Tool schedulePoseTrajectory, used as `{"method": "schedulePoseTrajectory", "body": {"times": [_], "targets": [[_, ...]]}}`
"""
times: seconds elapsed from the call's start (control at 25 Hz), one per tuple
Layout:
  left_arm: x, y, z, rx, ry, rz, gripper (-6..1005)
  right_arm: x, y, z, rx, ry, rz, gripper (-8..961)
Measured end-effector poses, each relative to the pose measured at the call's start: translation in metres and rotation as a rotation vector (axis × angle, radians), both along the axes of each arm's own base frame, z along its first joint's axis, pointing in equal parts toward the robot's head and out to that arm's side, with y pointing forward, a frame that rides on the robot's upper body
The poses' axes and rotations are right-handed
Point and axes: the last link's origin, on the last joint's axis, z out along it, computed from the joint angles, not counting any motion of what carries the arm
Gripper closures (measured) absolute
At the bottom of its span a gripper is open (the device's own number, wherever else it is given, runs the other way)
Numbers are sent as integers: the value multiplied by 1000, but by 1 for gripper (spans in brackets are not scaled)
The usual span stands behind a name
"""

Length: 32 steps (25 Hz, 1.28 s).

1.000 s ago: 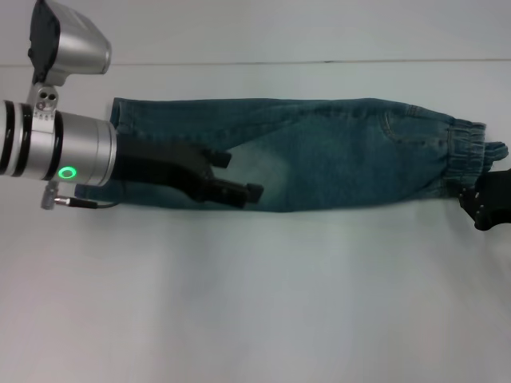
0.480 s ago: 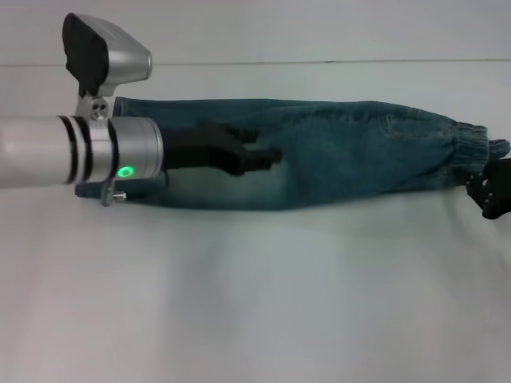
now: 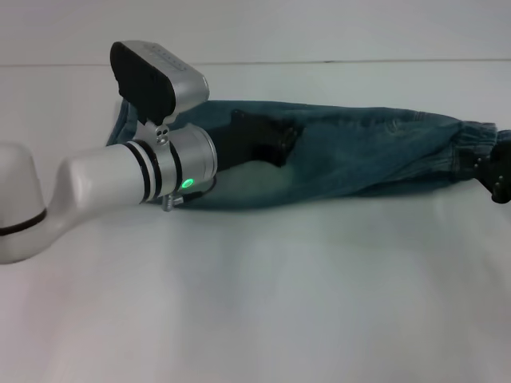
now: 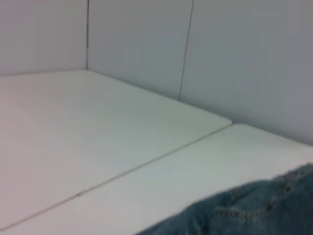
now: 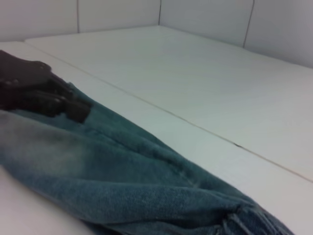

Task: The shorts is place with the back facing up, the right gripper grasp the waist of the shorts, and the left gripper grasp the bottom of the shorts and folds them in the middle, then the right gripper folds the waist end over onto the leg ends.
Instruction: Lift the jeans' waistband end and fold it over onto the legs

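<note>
Head: shorts (image 3: 359, 155) lie folded lengthwise in a long strip on the table (image 3: 263, 303). Left gripper (image 3: 275, 140) sits over the strip's left part; grip can't be told. Right gripper (image 3: 497, 177) at the waist (image 3: 471, 148), gripping it.
Left wrist: denim only.
Right wrist: left gripper (image 5: 63, 105) on denim.

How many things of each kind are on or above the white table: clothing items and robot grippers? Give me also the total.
Clothing: 1, the shorts, folded lengthwise.
Grippers: 2, the left gripper over the shorts, the right gripper at the waist.
Total: 3, all on or above the table.
</note>
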Motion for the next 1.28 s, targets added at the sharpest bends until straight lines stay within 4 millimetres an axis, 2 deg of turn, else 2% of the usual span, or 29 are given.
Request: {"method": "schedulePoseTrajectory", "body": {"times": [0.16,0.36,0.84,1.16,1.28], "targets": [[-1,1,-4,28,-17,45,799,-11,1,7,-13,4,23,894],[-7,-1,-11,27,29,71,996,-35,4,13,-50,22,59,894],[-17,-10,-21,1,64,99,994,-103,15,18,-120,-13,169,893],[-18,-11,-21,4,53,110,985,-146,16,34,-162,-6,259,895],[-18,-13,-21,-3,45,108,982,-157,23,39,-158,-22,283,897]]}}
